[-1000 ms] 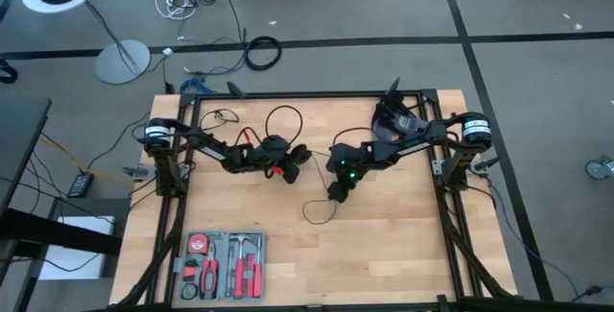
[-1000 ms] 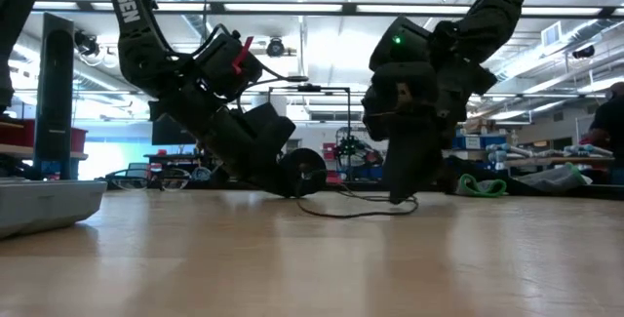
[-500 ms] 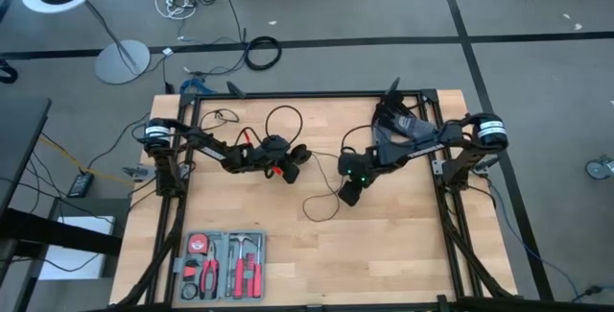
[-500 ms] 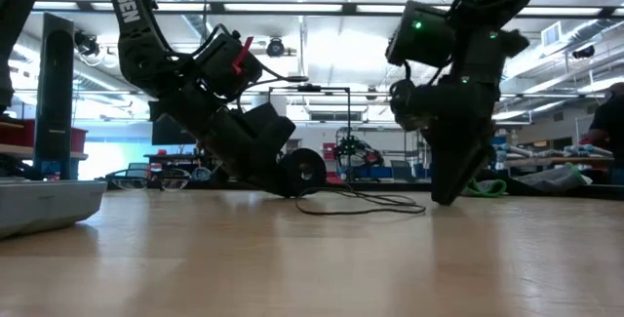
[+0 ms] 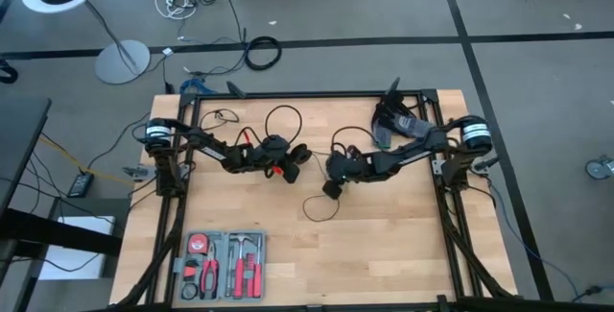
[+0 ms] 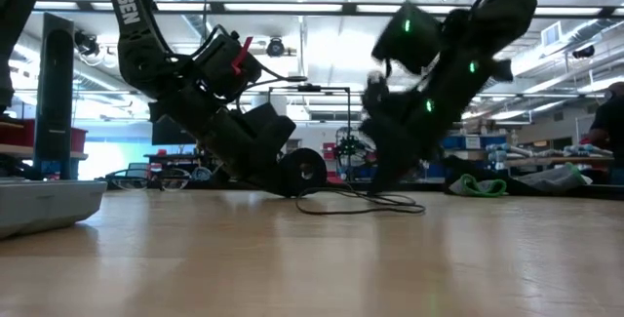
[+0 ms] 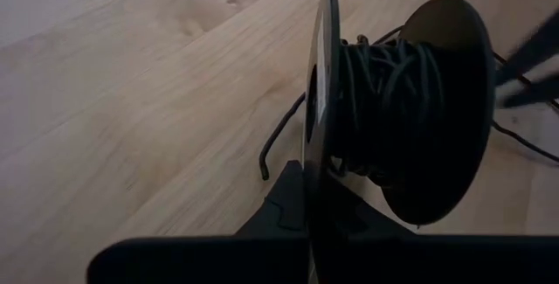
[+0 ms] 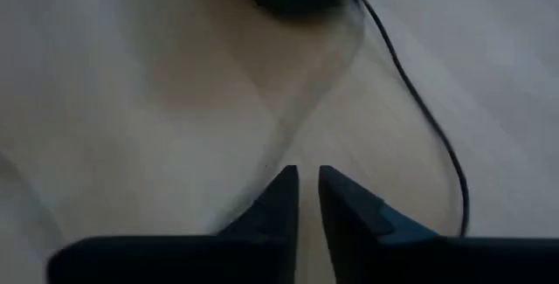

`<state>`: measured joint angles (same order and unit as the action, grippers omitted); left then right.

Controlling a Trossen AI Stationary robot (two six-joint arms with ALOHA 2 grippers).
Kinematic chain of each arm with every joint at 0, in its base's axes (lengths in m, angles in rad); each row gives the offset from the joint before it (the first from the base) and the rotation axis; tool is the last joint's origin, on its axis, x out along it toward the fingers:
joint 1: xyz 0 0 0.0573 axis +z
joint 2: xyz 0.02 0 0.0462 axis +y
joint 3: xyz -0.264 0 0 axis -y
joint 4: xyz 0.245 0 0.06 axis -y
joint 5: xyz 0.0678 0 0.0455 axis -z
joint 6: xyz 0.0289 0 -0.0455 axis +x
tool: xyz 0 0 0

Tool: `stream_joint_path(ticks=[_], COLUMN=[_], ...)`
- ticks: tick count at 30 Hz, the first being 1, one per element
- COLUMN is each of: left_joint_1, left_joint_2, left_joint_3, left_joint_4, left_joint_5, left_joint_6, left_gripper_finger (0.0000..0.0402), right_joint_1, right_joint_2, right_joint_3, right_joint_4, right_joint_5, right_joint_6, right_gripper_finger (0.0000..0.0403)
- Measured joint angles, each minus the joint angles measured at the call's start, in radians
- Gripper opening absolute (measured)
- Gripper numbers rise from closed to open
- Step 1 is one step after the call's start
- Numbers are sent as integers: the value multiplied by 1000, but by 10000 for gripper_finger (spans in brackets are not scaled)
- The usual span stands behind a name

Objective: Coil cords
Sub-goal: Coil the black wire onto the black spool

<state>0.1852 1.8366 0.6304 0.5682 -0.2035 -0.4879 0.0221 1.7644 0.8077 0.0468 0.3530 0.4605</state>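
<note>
The right gripper [image 8: 308, 188] hangs low over the wooden table [image 5: 384, 245] near its middle, its two dark fingers [image 8: 278, 198] drawn nearly together with only a thin gap between them and nothing caught there; the loose black cord [image 8: 419, 100] runs just beside them on the wood, not between them. From above, this gripper [image 5: 331, 187] sits at the end of the right arm [image 5: 413, 149], which reaches in from the table's right edge. The left gripper [image 5: 297, 158] is clenched on a black spool [image 7: 393, 118] wound thick with the cord, the spool resting on edge on the table. The slack cord [image 6: 361, 205] trails from the spool across the wood in a loop [image 5: 321, 208]. A red-and-grey tool tray [image 5: 221, 264] sits near the front left corner.
</note>
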Motion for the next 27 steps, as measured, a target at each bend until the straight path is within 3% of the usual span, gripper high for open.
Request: stream_joint_path(ticks=[4,13,18,21,27], left_joint_1=[0,0,0,2,16], left_joint_2=[0,0,-1,-1,-1], left_joint_3=[1,2,3,3,3], left_joint_4=[-4,-10,-12,-12,-12], left_joint_5=[0,-1,-6,-6,3], left_joint_6=[-12,-12,-11,-8,8], left_gripper_finger=[0,0,0,0,0], right_joint_1=[2,99,208,263,370], right_joint_2=[30,12,-64,-156,-319], right_joint_3=[-2,-80,-98,-105,-114], right_joint_4=[-14,-36,-187,-350,-774], right_joint_5=[37,-8,6,-80,-387], right_joint_6=[84,289,424,502,713], right_gripper_finger=[6,3,2,1,1])
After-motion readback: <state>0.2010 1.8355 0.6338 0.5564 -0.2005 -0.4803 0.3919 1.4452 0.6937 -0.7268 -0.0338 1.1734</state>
